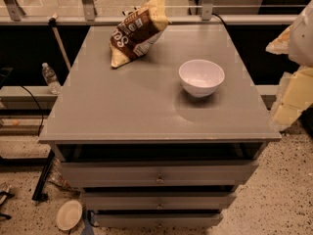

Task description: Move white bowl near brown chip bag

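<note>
The white bowl (201, 77) stands upright on the right half of the grey cabinet top (127, 106). The brown chip bag (138, 31) lies tilted at the back of the top, left of centre, with tan-yellow ends and white lettering. A wide strip of bare top separates the bowl from the bag. My gripper (296, 67) shows as a white and cream shape at the right edge of the camera view, beyond the cabinet's right side and well to the right of the bowl. It touches neither the bowl nor the bag.
The cabinet has three drawers (159, 177) at its front. A water bottle (50, 78) stands on a ledge to the left. A flat cream plate (68, 214) lies on the speckled floor at the lower left. A metal railing (146, 18) runs behind the cabinet.
</note>
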`<action>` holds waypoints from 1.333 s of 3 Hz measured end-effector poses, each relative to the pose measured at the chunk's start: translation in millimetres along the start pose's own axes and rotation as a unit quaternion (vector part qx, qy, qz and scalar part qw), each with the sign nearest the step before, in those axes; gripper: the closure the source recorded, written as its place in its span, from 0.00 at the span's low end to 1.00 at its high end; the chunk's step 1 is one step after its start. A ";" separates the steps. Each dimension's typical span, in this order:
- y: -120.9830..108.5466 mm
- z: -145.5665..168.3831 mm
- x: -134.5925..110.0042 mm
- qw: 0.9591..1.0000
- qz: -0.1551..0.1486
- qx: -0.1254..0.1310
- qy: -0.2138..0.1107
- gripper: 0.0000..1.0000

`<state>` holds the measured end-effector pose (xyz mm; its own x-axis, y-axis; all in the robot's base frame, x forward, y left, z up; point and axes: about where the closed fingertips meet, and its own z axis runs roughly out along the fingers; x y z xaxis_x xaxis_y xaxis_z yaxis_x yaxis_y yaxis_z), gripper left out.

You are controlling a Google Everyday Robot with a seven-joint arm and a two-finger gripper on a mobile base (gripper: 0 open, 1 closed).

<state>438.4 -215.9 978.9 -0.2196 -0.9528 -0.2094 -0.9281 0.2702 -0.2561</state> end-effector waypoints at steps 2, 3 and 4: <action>0.0 2.6 -2.9 1.000 0.000 0.002 -0.010 0.00; -11.2 34.6 -23.0 0.999 -0.023 -0.003 -0.042 0.00; -31.0 70.5 -46.7 0.996 -0.052 0.000 -0.072 0.00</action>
<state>498.6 -170.1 930.1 -0.0775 -0.9457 -0.3156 -0.9432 0.1721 -0.2841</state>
